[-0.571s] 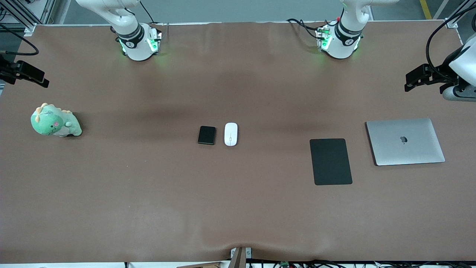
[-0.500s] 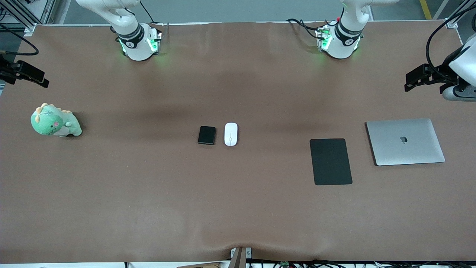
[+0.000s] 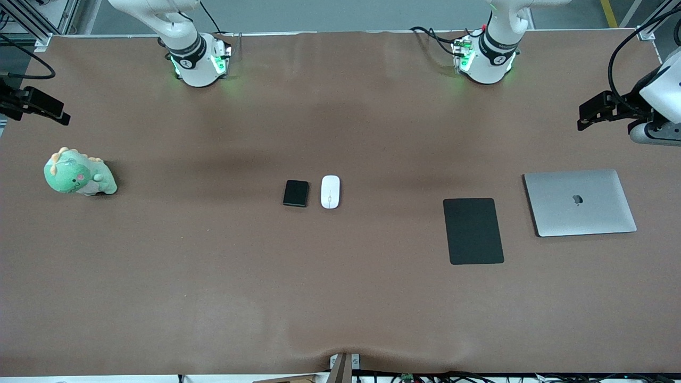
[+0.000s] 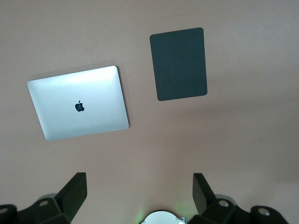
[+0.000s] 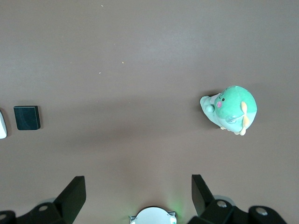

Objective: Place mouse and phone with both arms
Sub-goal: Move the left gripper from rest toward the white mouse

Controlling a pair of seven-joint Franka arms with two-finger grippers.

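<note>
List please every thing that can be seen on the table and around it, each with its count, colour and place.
small white oval computer mouse: 1, white, table middle, beside the phone, toward the left arm's end.
small black rounded slab phone: 1, black, table middle.
flat matte black pad: 1, black, beside the laptop.
closed silver laptop: 1, silver, left arm's end.
green plush dinosaur toy: 1, green, right arm's end.
brown table cover: 1, brown.
left pincer: 1, black, open, over the laptop's end.
right pincer: 1, black, open, over the toy's end.

Brown cloth-covered table point(image 3: 340, 298), grey floor along its upper edge — even, soft light
</note>
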